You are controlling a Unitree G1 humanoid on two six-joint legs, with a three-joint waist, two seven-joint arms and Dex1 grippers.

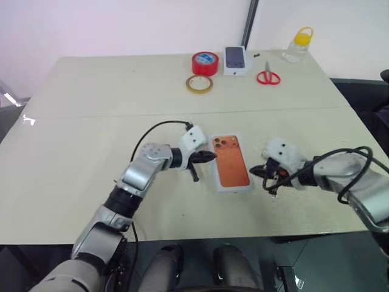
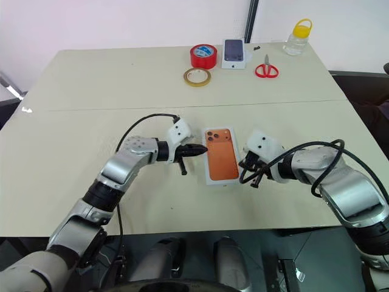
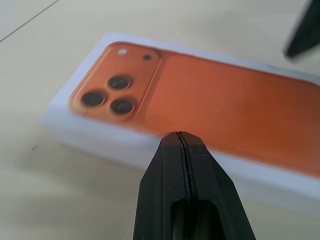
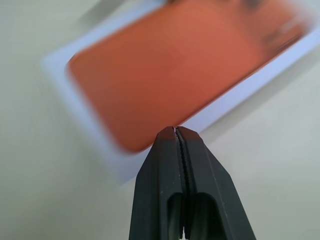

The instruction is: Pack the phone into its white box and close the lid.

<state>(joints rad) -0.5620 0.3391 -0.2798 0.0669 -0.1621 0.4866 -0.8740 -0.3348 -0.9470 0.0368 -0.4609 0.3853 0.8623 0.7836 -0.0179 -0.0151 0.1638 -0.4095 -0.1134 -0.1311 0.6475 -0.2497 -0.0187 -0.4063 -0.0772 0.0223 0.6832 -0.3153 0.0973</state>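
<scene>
The lid [image 1: 231, 162] is lying printed face up in the middle of the table's [image 1: 91, 140] near half, its orange phone picture with the three-lens cluster at the far end. White sides are showing below the print in the left wrist view, so the shell is probably seated over the white box already; whether it is pressed fully down cannot be told, and neither the phone nor the tray is showing.

Its long axis is running away from the robot, tilted slightly, and it is sitting between the two arms — the left gripper [image 1: 209, 156] just beside its far left corner, the right gripper [image 1: 265, 172] just beside its right long edge nearer the robot. Both are about equally near, each pointing inward at the lid, so any final push would come from the sides or from above.

Both grippers are clamped fully together on nothing, fingertips meeting in the wrist views. Contact with the lid cannot be confirmed for either — they are looking very close.

Well apart at the far edge are lying a red tape roll [image 1: 205, 62], a tan tape ring [image 1: 199, 84], a small white box with a dark phone picture [image 1: 235, 59], red scissors [image 1: 268, 76] and a yellow-capped bottle [image 1: 298, 44].
</scene>
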